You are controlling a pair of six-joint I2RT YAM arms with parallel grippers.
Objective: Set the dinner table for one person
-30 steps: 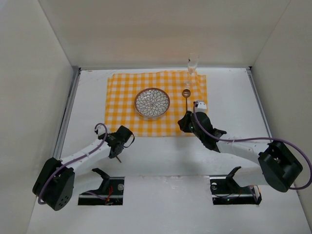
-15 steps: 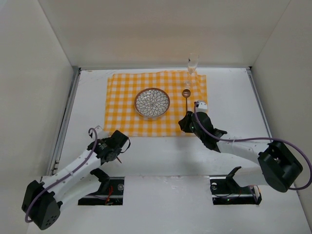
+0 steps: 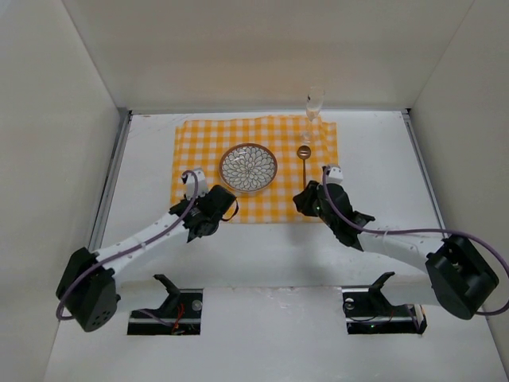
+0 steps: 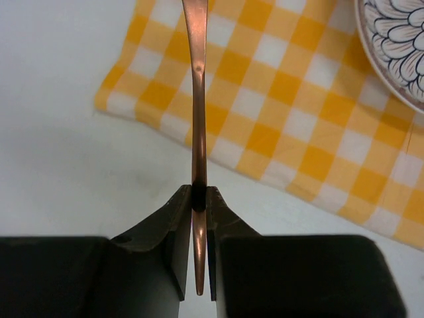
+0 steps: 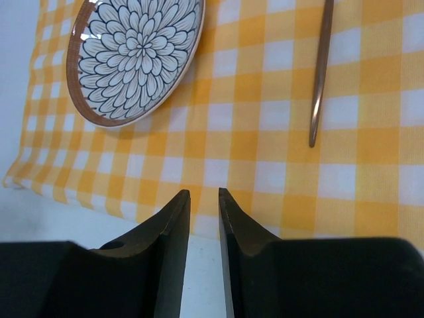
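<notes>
**Left gripper clamped on a utensil, right gripper empty at the cloth's near edge**

The left gripper (image 4: 199, 192) was pinched tight on a thin copper utensil (image 4: 197, 99), gripping it close to the tail of its handle. A short stub of the handle stuck out behind the fingers (image 4: 173, 218). The handle was seen edge-on and ran forward, away from the gripper. It crossed bare white table (image 3: 382, 159) and then the near left corner of the checked cloth (image 3: 199, 151). Its head ran out of the left wrist view, so its kind could not be told. Just beyond and to the right of that corner lay the rim of the patterned bowl (image 3: 248, 169), apart from the utensil.

The right gripper (image 5: 204, 195) was only narrowly parted, with nothing between its jaws. It hung over the near edge of the cloth, toward the cloth's near right corner. Ahead of it and to the right, a copper spoon (image 5: 320, 73) lay flat on the cloth with its handle tip toward the gripper and apart from it. The bowl sat ahead and to the left.

In the top view, the spoon lay just right of the bowl with its head toward the far edge. A clear glass (image 3: 314, 107) stood upright at the cloth's far right corner, beyond the spoon's head. The cloth lay on the table's far half, about midway between the left and right edges. The table filled the floor of the view, closed in by white walls (image 3: 238, 56).
</notes>
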